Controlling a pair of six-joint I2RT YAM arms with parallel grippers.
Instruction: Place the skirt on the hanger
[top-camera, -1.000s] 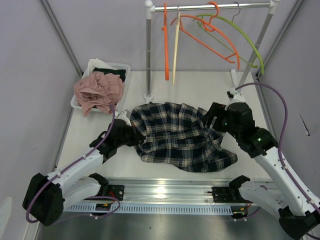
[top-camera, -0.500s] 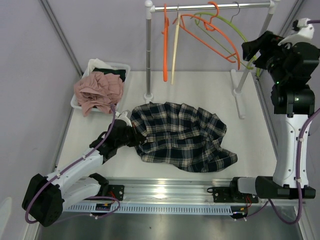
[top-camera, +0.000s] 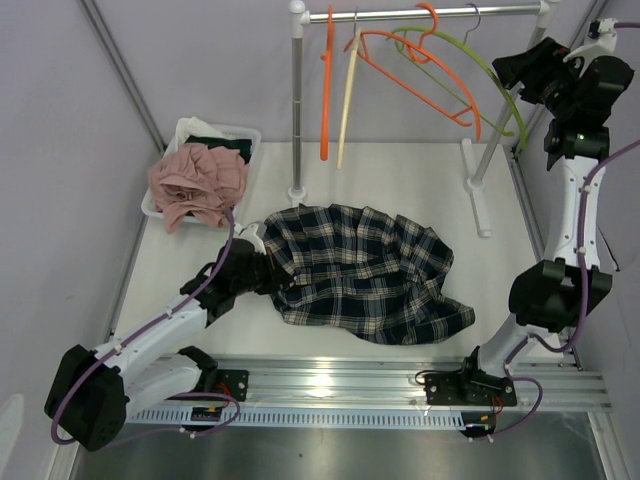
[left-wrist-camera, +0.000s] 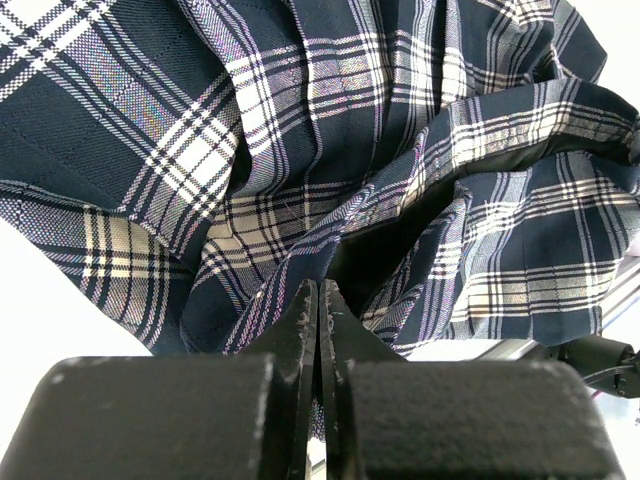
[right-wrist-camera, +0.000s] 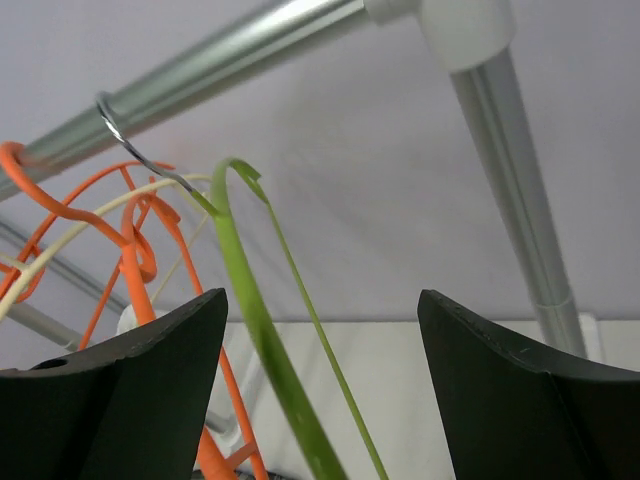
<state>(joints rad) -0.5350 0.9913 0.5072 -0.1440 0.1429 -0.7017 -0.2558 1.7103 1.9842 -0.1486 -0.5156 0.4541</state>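
the right gripper has swung from the skirt, mid-frame, to the green hanger at upper right, jaws wide and empty. the left gripper stays pinched on the skirt's left edge. grabbing the hanger looks next.

- Left gripper: whether cloth sits between its closed tips cannot be told.
- Skirt runs past the left wrist view's top edge.
- Green hanger and orange hangers are cut off by the right wrist view's lower edge.
- Pink cloth hides most of the white bin.
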